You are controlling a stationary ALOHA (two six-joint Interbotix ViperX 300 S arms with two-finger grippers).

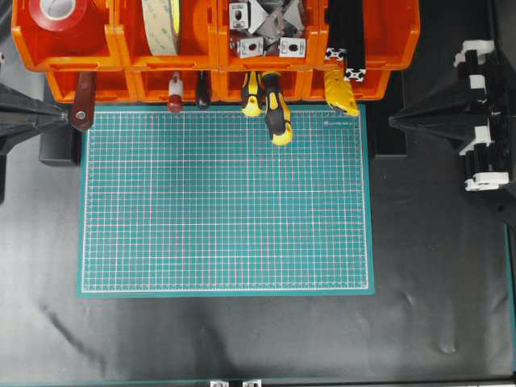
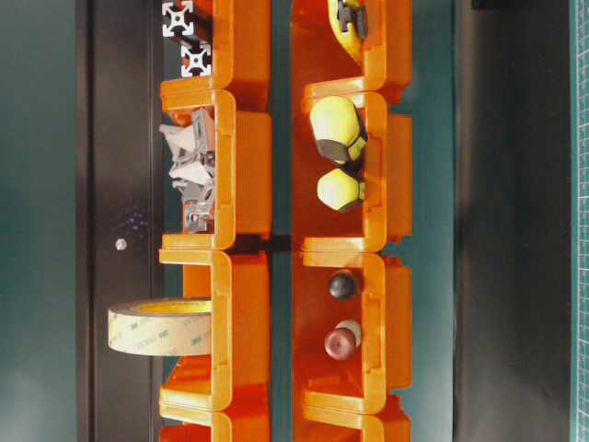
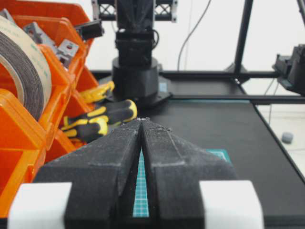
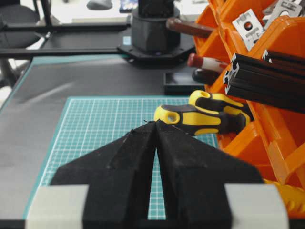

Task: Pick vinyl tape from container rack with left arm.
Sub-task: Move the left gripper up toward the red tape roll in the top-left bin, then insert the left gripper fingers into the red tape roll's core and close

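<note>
Closest to your left wrist camera, the left tool [image 3: 141, 121] has its 2 black fingers pressed together at the tips, nothing between them. Same story on the right wrist view: the right tool [image 4: 156, 123] is closed up and empty, hanging beside the green cutting mat [image 1: 226, 201]. From overhead, you'll see both arms parked at the mat's 2 sides, close to the bins. Past the mat, screwdriver handles [image 1: 278, 113] poke out of the lower tier of the container rack [image 1: 109, 56], yellow-black ones in the middle. Up in the top tier, the vinyl tape [image 1: 58, 12] sits in the far-left bin, red with a white core, and the bigger cream tape roll [image 1: 161, 24] stands on edge in the bin just beside it.
</note>
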